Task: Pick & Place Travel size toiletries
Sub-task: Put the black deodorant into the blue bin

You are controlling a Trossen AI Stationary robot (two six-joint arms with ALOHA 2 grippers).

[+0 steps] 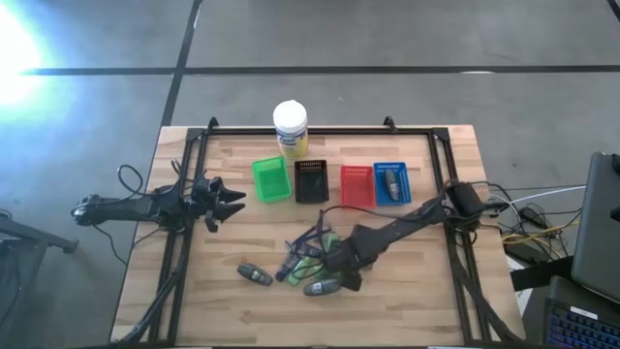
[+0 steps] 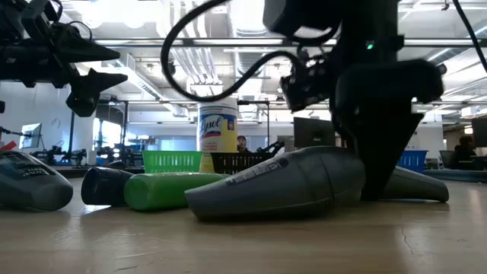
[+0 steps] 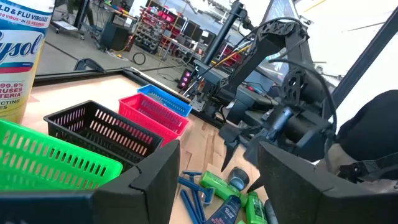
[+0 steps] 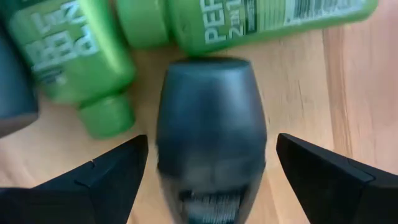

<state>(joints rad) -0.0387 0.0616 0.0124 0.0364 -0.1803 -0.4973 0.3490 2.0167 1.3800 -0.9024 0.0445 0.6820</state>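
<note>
The toiletries lie in a pile (image 1: 308, 258) at the table's near middle: green bottles (image 4: 68, 56), dark grey oval tubes and blue sticks (image 3: 194, 198). My right gripper (image 4: 211, 140) is low over the pile's right side (image 1: 341, 264). It is open, with one finger on each side of a dark grey tube (image 4: 211, 124) that lies flat on the wood, and gaps show on both sides. Two more grey tubes (image 1: 255, 274) (image 1: 324, 286) lie apart toward the near edge. My left gripper (image 1: 229, 203) hovers open above the table's left side.
Green (image 1: 271, 179), black (image 1: 311, 179), red (image 1: 356, 184) and blue (image 1: 391, 181) baskets stand in a row at the far middle, and the blue one holds a grey tube. A white-lidded yellow jar (image 1: 291, 129) stands behind them. Bare wood lies at the near left and near right.
</note>
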